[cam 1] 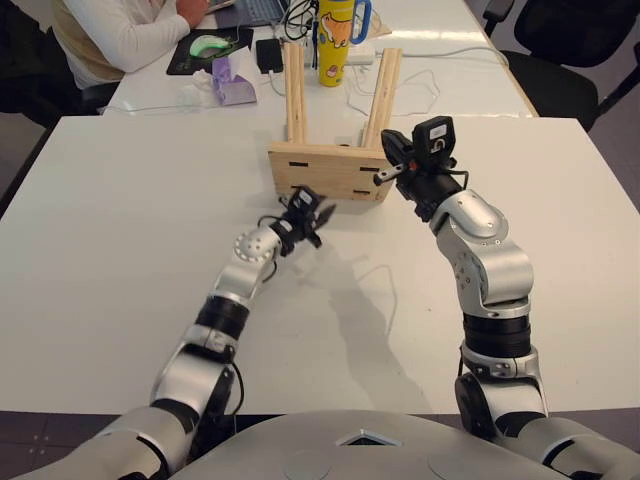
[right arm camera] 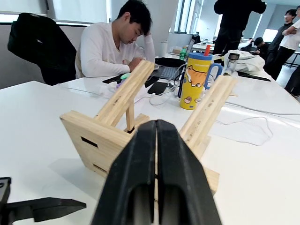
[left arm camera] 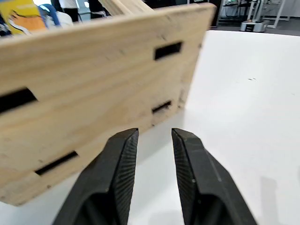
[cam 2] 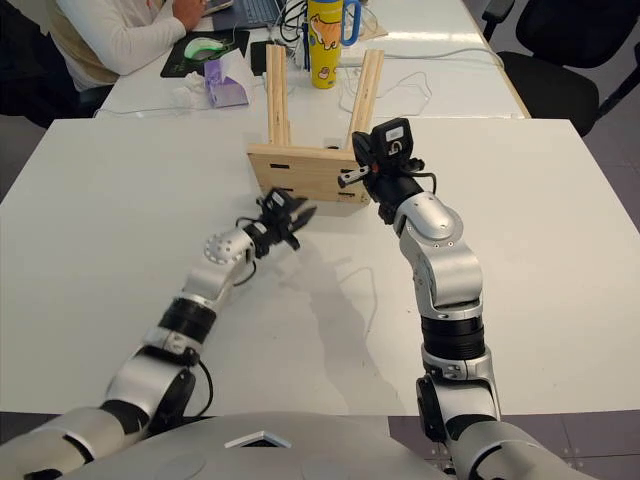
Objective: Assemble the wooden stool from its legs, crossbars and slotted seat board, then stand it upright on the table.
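The wooden stool lies on its side at the table's far middle. Its slotted seat board (cam 1: 325, 168) stands on edge facing me, and its legs (cam 1: 293, 90) point away, joined by a crossbar (right arm camera: 130, 117). My left gripper (cam 1: 316, 213) hovers just in front of the board's lower edge (left arm camera: 93, 79), open with nothing between its fingers (left arm camera: 122, 159). My right gripper (cam 1: 386, 172) sits at the board's right end, close to the right leg (right arm camera: 206, 112). Its fingers (right arm camera: 140, 159) are pressed together, empty.
Beyond the stool's legs, a second table holds a yellow mug (cam 1: 335, 35), a black adapter (cam 1: 268, 52), a purple pouch (cam 1: 232, 85) and loose cables (cam 1: 425, 90). A person in a white top (cam 1: 110, 35) sits there. White tabletop (cam 1: 130, 220) spreads left and right.
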